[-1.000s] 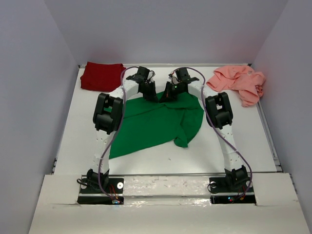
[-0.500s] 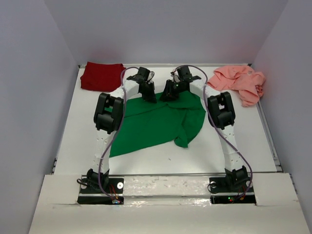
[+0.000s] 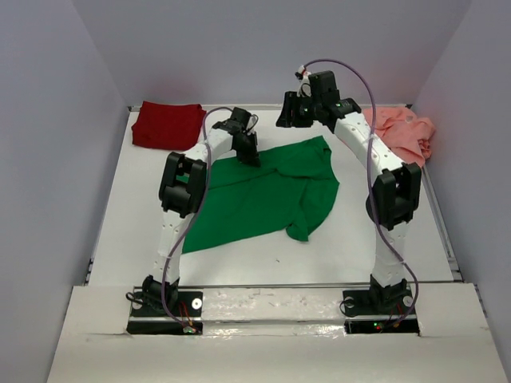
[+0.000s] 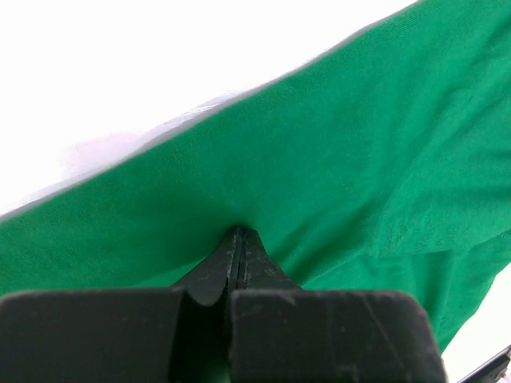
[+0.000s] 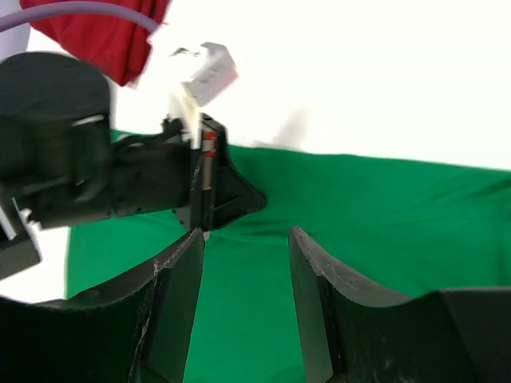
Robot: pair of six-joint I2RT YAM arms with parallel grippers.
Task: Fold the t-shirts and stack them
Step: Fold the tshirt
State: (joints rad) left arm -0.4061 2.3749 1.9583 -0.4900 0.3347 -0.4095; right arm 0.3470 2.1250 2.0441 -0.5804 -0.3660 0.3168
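1. The dark red t-shirt [image 3: 166,124] sits neatly folded in the far left corner of the table [image 3: 136,231], just as it did a second ago. It looks untouched, and it is already folded.
2. My left gripper [image 4: 239,239] is pinched shut on the far edge of the green t-shirt [image 3: 263,195]. The cloth puckers right at the fingertips. It has slid only slightly along that edge and has not let go.
3. The green t-shirt lies mid-table. Its far right corner now rests flat and drawn out toward the back, where before it lay hidden under my right arm. The near right part is still doubled over, so I judge the spreading only partly done.
4. My right gripper [image 3: 287,116] has just released. A second ago it was down on the middle of the far edge beside the left one. Now it hangs above the shirt's far edge, jaws apart and holding nothing (its own camera shows green cloth through the gap).
5. The salmon pink t-shirt [image 3: 407,134] remains crumpled in the far right corner, and nothing is stacked yet.
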